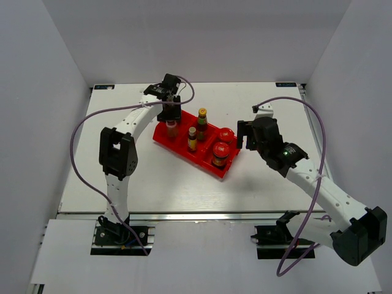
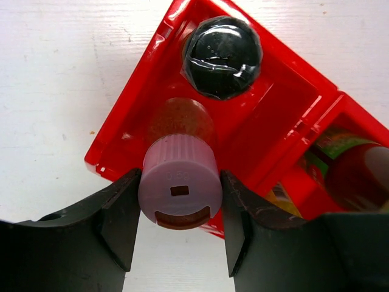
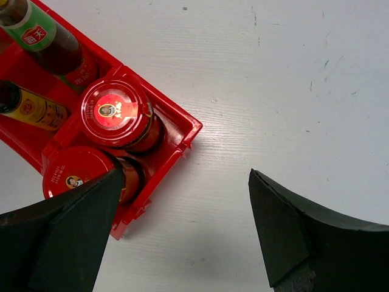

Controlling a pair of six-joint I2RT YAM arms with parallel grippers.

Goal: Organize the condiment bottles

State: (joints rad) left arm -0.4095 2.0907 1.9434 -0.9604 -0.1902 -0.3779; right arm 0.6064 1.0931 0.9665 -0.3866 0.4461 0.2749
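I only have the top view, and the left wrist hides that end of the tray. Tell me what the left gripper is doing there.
Observer: The left gripper is shut on the pink-capped bottle, with one finger on each side of its cap.
Operator: Say what shares its compartment.
Observer: A black-capped shaker stands beside it in the end compartment of the tray.
Operator: Now report the right gripper.
Observer: The right gripper is open and empty over bare table, next to the tray end that holds the two red-lidded jars.
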